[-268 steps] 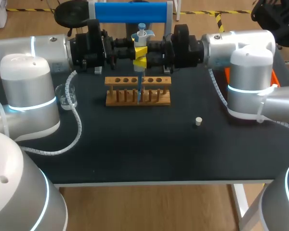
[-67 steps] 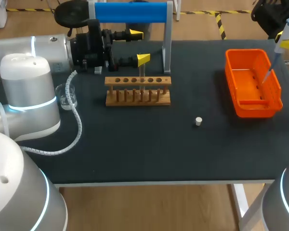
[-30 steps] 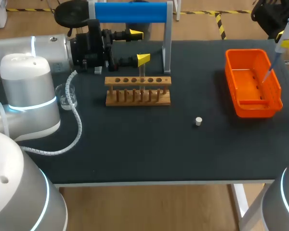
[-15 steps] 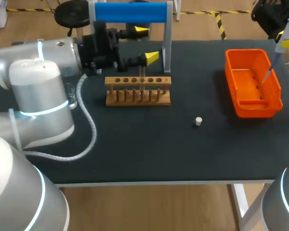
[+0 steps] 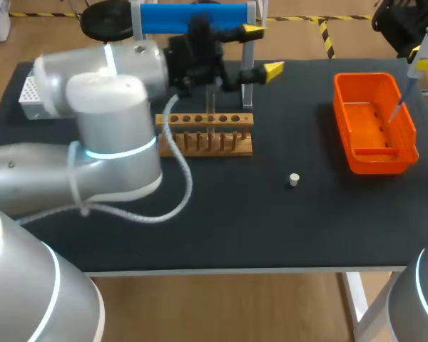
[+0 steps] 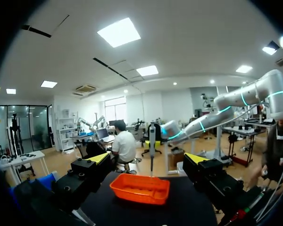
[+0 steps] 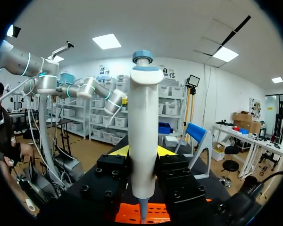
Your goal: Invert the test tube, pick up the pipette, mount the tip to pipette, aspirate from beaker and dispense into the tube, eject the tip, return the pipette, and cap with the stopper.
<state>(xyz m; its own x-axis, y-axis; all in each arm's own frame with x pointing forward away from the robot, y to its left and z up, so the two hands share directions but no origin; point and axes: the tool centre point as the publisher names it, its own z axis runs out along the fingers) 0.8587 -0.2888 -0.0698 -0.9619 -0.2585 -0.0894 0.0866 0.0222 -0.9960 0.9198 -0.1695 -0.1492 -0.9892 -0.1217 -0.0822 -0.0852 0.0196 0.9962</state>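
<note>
Right gripper (image 7: 142, 153) clamped the pipette (image 7: 142, 132) above the orange bin (image 5: 342, 121); left gripper (image 5: 262, 50), fingers spread, hung well apart from the bin. Risk: an off-centre eject could have bounced the tip (image 5: 400, 107) out.

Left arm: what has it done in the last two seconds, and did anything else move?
The left arm swung right, carrying its open left claw from behind the rack toward the orange bin. The right claw with the pipette, rack and stopper stayed put.
</note>
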